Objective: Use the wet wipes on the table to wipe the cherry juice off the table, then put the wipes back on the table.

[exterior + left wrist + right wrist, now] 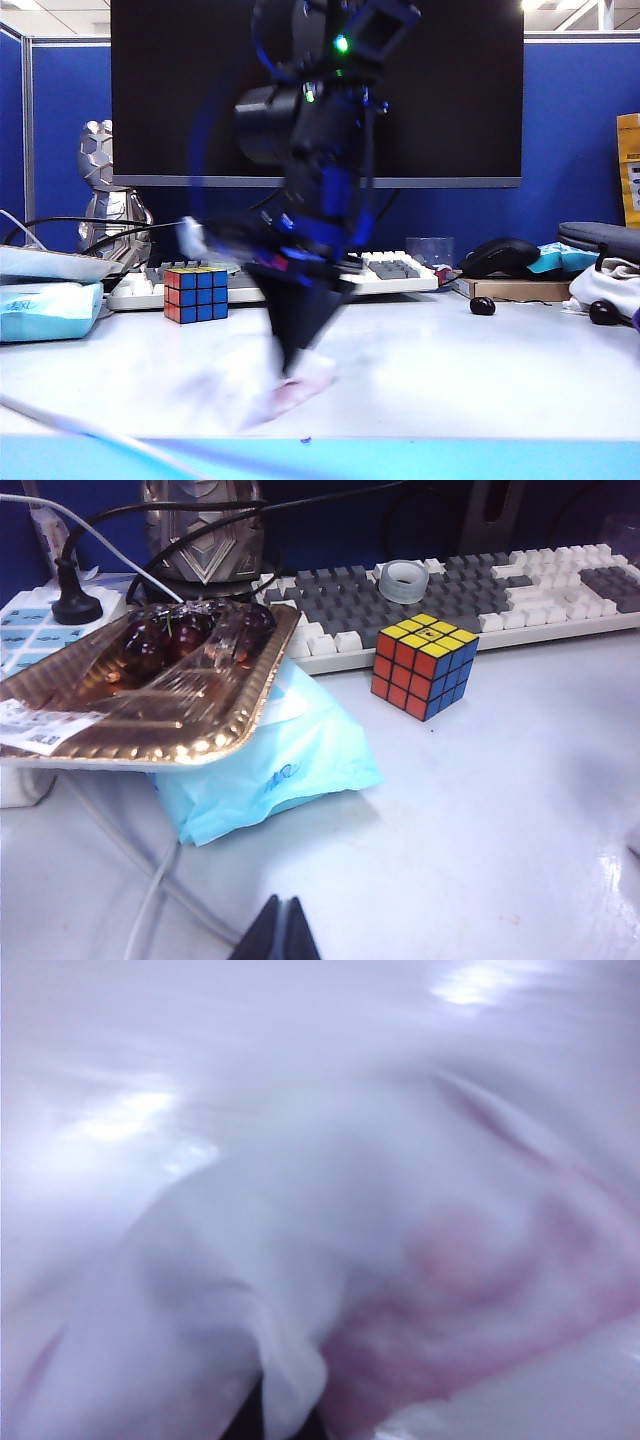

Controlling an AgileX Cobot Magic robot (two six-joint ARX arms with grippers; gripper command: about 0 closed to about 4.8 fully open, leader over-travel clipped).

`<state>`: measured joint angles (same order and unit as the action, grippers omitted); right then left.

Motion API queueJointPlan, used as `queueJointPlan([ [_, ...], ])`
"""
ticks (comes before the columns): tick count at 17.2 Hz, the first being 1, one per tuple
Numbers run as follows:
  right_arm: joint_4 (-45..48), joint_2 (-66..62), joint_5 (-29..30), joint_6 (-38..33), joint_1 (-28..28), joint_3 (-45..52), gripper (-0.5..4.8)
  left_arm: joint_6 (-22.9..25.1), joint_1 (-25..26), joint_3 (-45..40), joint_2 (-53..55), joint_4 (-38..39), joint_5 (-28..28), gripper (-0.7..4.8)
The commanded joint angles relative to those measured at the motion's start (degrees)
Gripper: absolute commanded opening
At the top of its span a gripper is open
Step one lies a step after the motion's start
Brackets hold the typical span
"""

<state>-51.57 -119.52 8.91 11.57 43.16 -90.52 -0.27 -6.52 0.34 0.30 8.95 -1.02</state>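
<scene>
Wipes sit bunched on the table near its blue front edge, pink stains showing, and our right gripper comes straight down onto them, blurred. In our right wrist view the wipes fill nearly everything; the fingers look pinched together on the cloth, though the blur makes that hard to swear to. Our left gripper is held back, well short of the pale blue pack, tips pressed together on nothing. A cube stands by the keyboard, a cherry tray on the pack. Two cherries lie far right.
</scene>
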Motion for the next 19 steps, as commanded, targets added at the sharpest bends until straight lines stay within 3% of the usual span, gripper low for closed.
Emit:
queueJointPlan([
  [1, -0.7, -3.5, -7.0, -2.0, -4.6, -0.1, -0.06, -0.2, 0.1, 0.0, -0.2, 0.6, -0.3, -0.02],
  [8, 0.0, -6.9, -24.0, -11.0, -17.1, -1.2, -0.06, -0.2, 0.1, 0.0, -0.2, 0.6, -0.3, -0.02],
  [12, -3.2, -6.9, -25.9, -11.6, -22.3, -4.3, -0.06, -0.2, 0.1, 0.0, -0.2, 0.6, -0.3, -0.02],
  [19, -12.9, -3.8, -21.8, -11.2, -21.1, -16.2, -0.06, -0.2, 0.1, 0.0, -0.2, 0.6, -0.3, -0.02],
])
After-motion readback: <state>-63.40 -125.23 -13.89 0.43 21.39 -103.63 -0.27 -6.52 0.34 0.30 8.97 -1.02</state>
